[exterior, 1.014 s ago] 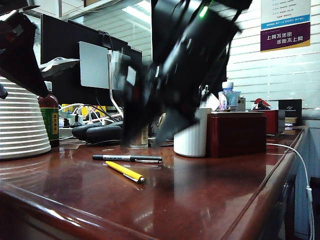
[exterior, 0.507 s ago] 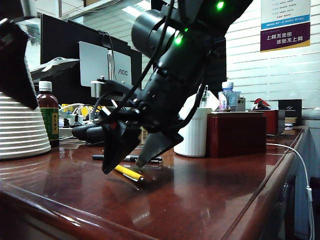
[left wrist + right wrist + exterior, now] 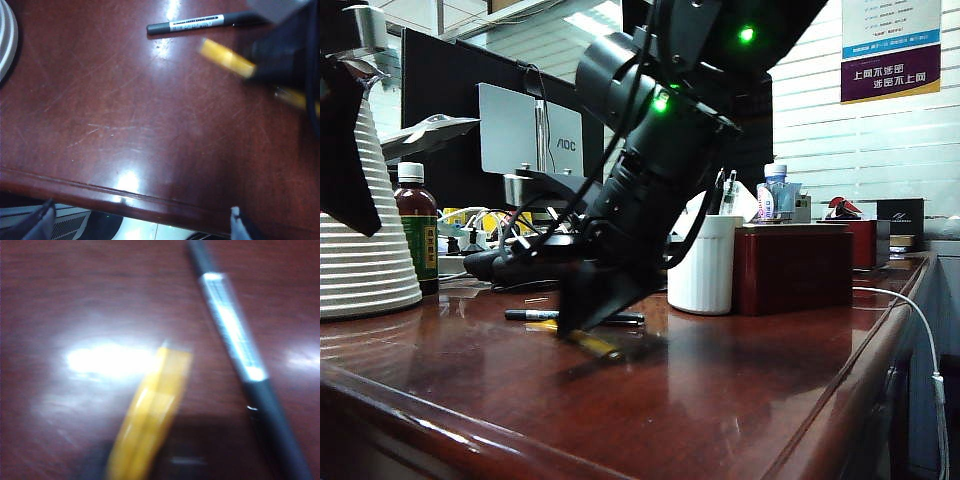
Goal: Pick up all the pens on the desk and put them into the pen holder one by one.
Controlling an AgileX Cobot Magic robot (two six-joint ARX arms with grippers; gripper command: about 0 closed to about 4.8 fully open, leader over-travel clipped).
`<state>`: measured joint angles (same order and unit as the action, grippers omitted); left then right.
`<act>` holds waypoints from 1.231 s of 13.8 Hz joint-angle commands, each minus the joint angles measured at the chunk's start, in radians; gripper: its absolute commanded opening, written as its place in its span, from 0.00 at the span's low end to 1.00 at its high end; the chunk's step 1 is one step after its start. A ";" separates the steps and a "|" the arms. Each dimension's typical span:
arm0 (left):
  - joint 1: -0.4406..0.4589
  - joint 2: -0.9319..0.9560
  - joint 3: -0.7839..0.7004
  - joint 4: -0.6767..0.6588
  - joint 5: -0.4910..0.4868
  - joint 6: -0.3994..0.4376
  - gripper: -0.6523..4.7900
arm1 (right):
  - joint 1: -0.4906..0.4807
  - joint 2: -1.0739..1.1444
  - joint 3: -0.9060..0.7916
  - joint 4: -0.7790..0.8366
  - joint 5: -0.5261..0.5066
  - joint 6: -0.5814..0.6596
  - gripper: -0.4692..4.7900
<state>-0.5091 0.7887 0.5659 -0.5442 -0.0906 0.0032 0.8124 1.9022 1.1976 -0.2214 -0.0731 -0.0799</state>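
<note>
Since a second ago, right gripper [image 3: 582, 322] has dropped onto yellow pen [image 3: 588, 341], jaws closing around it; grip unconfirmed. Left gripper [image 3: 140, 220] hangs open. Black pen [image 3: 535, 315] lies on desk [image 3: 740, 400]; pen holder [image 3: 705, 265] awaits both.

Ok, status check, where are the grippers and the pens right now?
Right gripper down on yellow pen, grip unconfirmed. Left gripper open, over desk edge. Black pen lying free. Pen holder unobstructed.

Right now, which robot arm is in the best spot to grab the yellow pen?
The right one. The right gripper is down on the desk around the yellow pen, closing on it. The left gripper hangs open back over the desk's edge, away from both pens.
</note>
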 commanded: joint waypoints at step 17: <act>0.000 -0.002 0.005 0.075 -0.022 -0.003 1.00 | -0.306 -0.338 -0.084 0.784 -0.086 0.097 0.08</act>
<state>-0.5091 0.7887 0.5659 -0.4816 -0.1093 0.0032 0.5087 1.5471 1.1255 0.4976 -0.1356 0.0113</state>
